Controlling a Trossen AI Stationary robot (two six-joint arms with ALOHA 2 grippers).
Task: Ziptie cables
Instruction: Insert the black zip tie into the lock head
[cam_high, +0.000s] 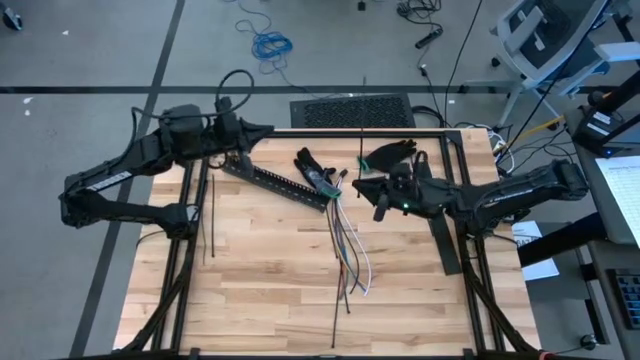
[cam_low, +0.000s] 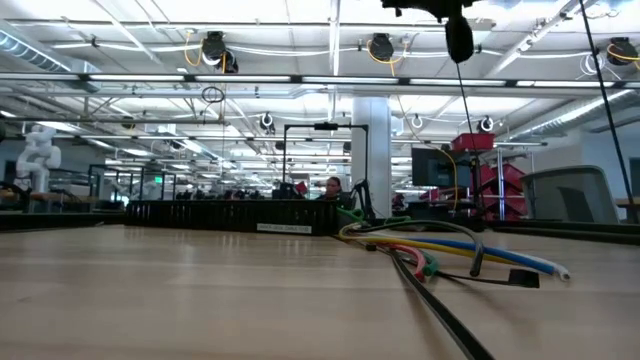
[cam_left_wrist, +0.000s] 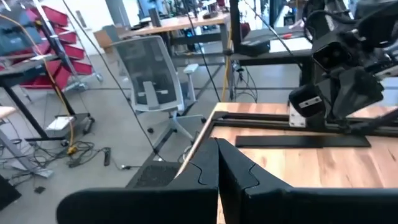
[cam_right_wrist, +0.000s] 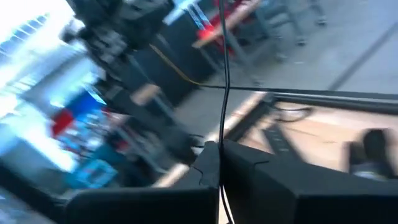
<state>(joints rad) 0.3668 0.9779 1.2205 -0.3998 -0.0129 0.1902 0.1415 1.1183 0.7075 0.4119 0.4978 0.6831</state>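
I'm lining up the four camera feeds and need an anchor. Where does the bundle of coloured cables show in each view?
High view: the cables fan out mid-table, running from the black slotted rail toward the near edge.
Low view: the cables lie right of centre, loose ends nearest the camera.
Left wrist view: not in it.
Right wrist view: not in it.
Shared landmark: the rail, the long dark bar behind the cables in the low view.
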